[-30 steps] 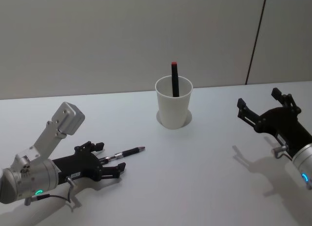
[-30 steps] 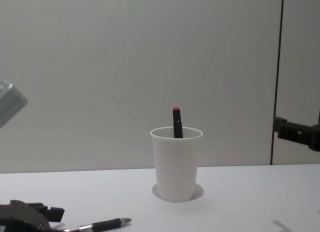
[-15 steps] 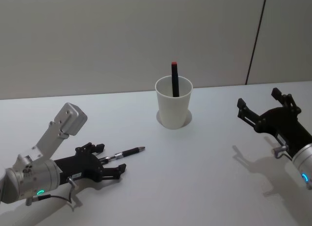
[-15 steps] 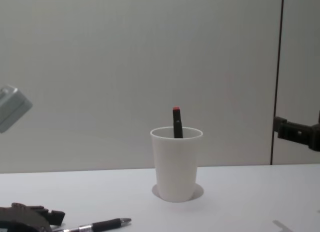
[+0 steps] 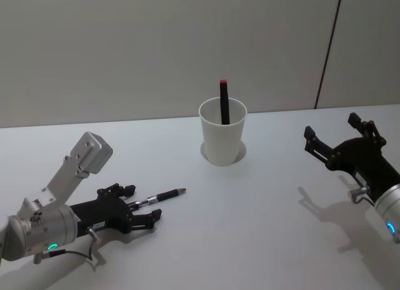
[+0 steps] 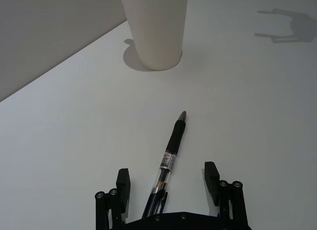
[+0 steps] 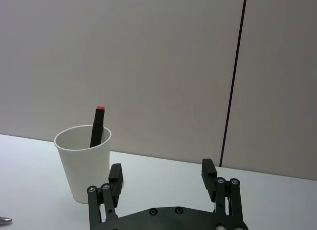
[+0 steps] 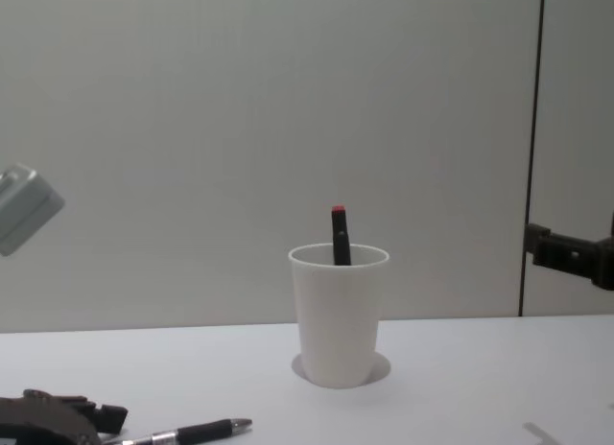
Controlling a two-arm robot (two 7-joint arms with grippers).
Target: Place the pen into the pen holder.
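White table point(image 5: 250, 240) takes the lower half of the head view. Its back edge meets the wall just behind the cup, and there is open surface across the centre and lower middle. Left gripper point(image 5: 142, 201) is low at lower left, fingers spread apart, nothing clamped. Right gripper point(image 5: 331, 129) is at the right edge, well apart from the rest, fingers spread, holding nothing. Pen holder point(image 5: 222, 140) stands upright at top centre, near the back edge, with a black stick with red tip point(image 5: 223, 101) leaning inside. Pen point(image 5: 164, 195) lies flat on the table at lower left, rear end between the left fingers with gaps on both sides, tip pointing toward the cup, well short of it.
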